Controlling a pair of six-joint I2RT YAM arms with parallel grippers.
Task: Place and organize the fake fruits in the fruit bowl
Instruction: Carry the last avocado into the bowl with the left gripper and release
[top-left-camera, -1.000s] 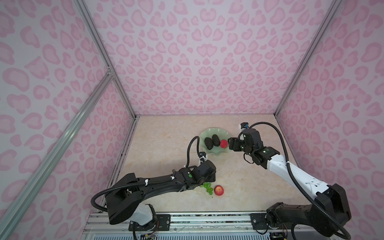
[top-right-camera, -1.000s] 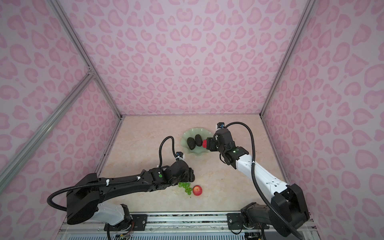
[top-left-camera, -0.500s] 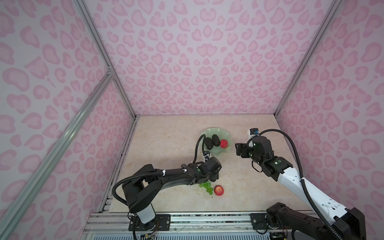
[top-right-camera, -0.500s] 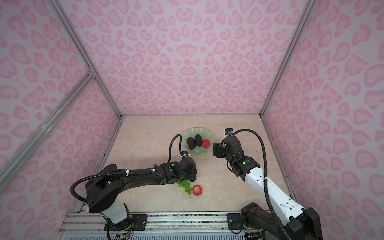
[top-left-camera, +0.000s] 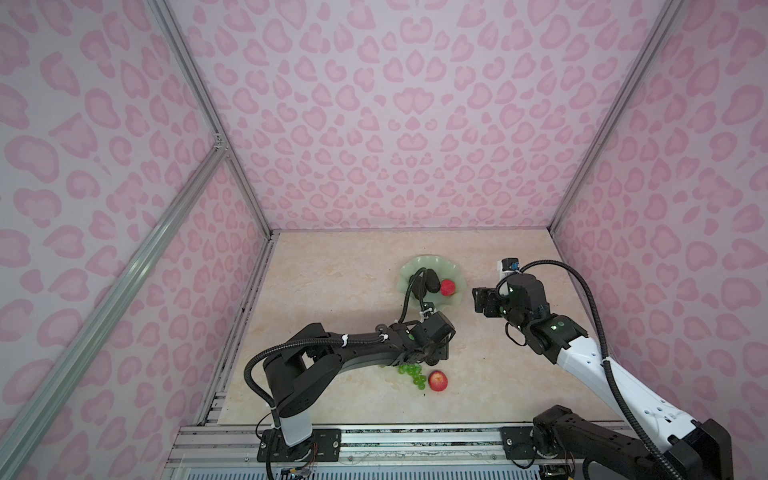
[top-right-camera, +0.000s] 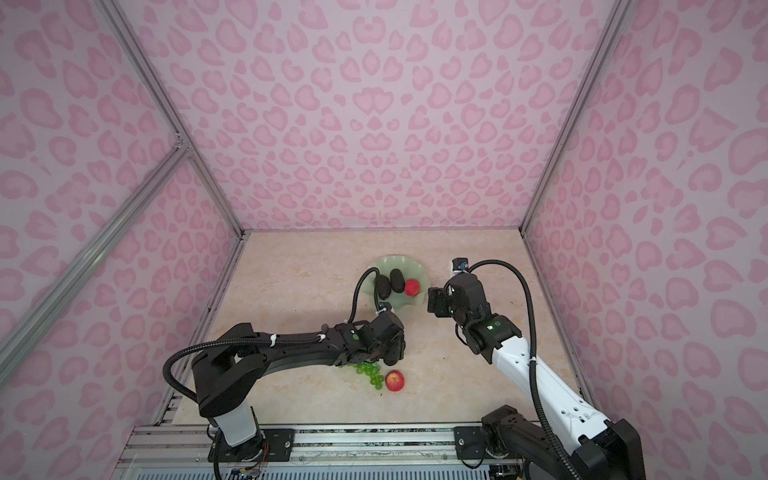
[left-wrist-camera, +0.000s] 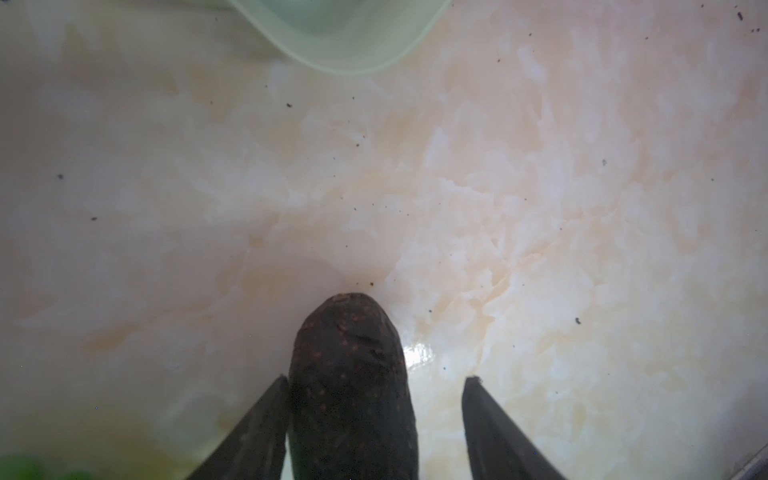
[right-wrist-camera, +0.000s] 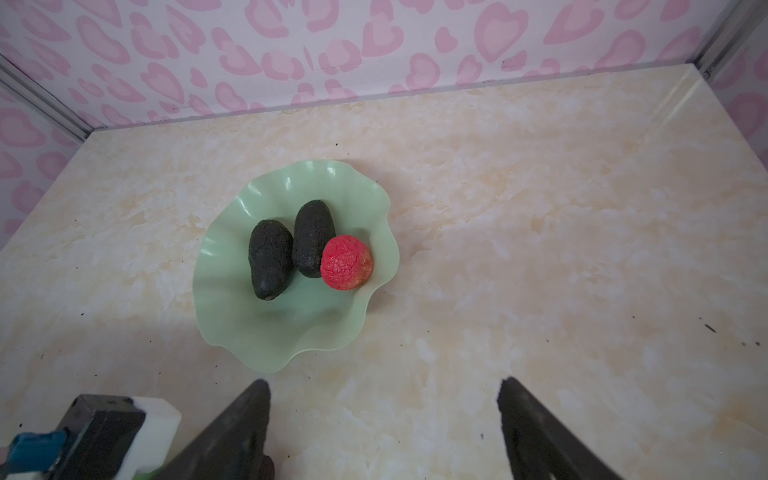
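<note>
Bumpy dark oval avocado (left-wrist-camera: 349, 353) between seemingly unclenched jaws of left gripper (left-wrist-camera: 377, 377); right gripper (right-wrist-camera: 385, 380) agape, empty

Marbled tabletop (top-left-camera: 332, 286) carries fruit bowl (right-wrist-camera: 270, 332), grapes (top-left-camera: 411, 372), red fruit (top-left-camera: 437, 380), seemingly an avocado (left-wrist-camera: 353, 374).

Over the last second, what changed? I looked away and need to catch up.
The right gripper backed away from the bowl, open, leaving a red fruit inside. The left gripper slid slightly rightward, jaws straddling the third avocado. Unchanged: two avocados in the bowl; grapes and the other red fruit on the table.
</note>
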